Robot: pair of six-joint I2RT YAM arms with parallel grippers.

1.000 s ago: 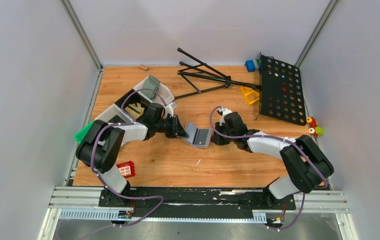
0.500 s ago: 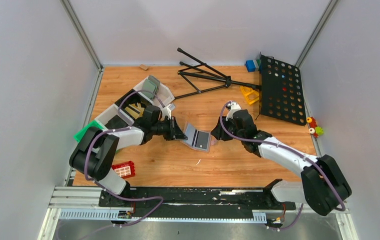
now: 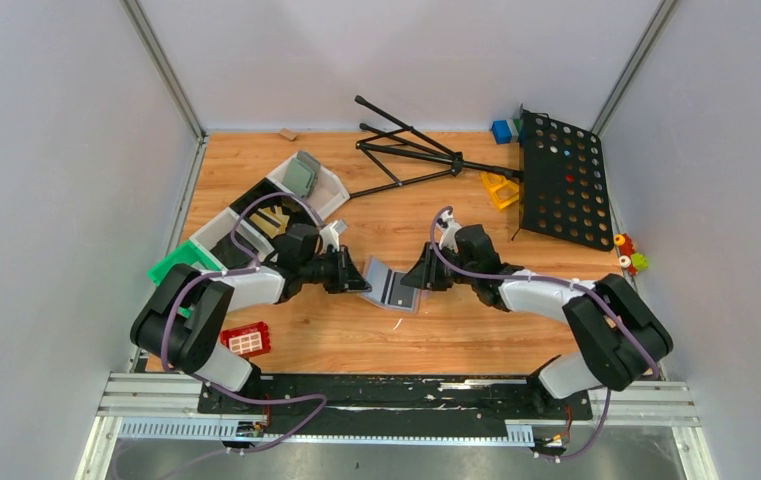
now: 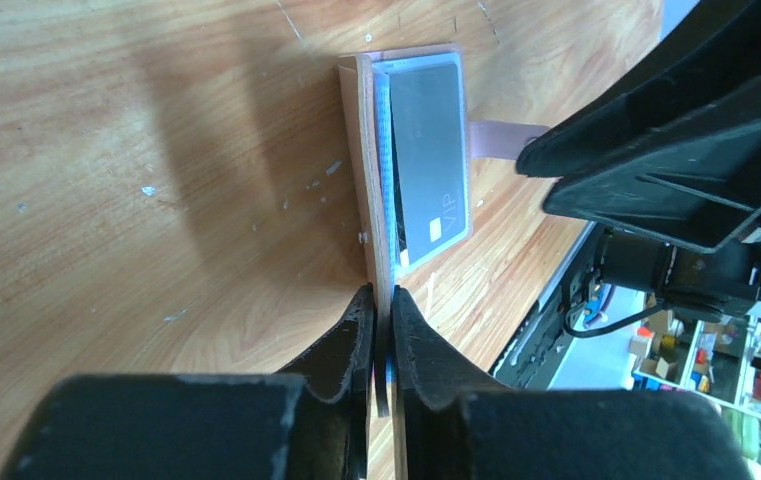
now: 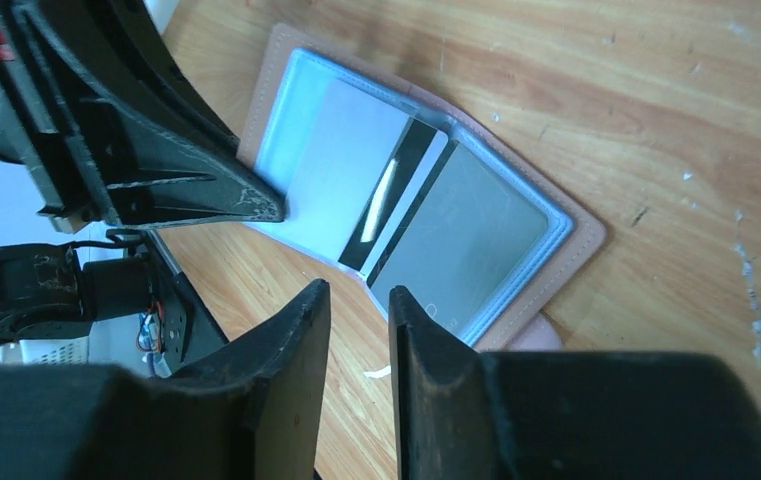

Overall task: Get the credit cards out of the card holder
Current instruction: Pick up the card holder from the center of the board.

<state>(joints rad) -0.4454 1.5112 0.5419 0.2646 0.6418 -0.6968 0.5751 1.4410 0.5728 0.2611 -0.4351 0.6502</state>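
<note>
Midway between the bench's side edges, left gripper (image 4: 381,300) clamps the open blue-grey, tan-edged card holder (image 3: 393,287); right gripper (image 5: 356,295), slightly open, seemingly empty, should pinch the thin black plastic card (image 4: 431,180) squarely.

card holder (image 5: 321,175): light blue face, salmon-tan edge; credit card (image 4: 431,160): dark grey, pale marks

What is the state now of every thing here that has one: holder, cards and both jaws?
card holder, open, one flap raised, the other also held off the table
cards, inside the pockets, none taken out
left jaws, shut on one flap
right jaws, slightly open, holding nothing
</note>
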